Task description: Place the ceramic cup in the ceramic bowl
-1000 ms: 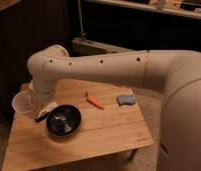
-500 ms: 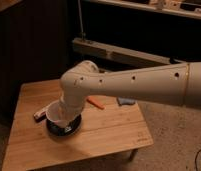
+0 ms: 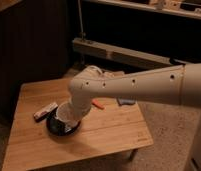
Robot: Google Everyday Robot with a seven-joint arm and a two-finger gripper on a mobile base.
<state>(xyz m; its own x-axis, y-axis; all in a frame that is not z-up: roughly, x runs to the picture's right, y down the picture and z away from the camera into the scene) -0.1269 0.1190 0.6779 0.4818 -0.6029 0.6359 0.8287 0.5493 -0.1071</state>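
You've got a small wooden table (image 3: 109, 132), light plank top, standing on a speckled floor (image 3: 166, 130). Directly on it: the ceramic bowl (image 3: 56, 127), black, near the left-front part; a flat white-and-red packet (image 3: 45, 111) just beside the bowl's left-rear edge; an orange item (image 3: 98, 105) near the middle, partly hidden by the arm; a blue-grey cloth (image 3: 126, 101) toward the rear right. The gripper (image 3: 69, 111) sits closed over the bowl, holding the ceramic cup (image 3: 65, 114).
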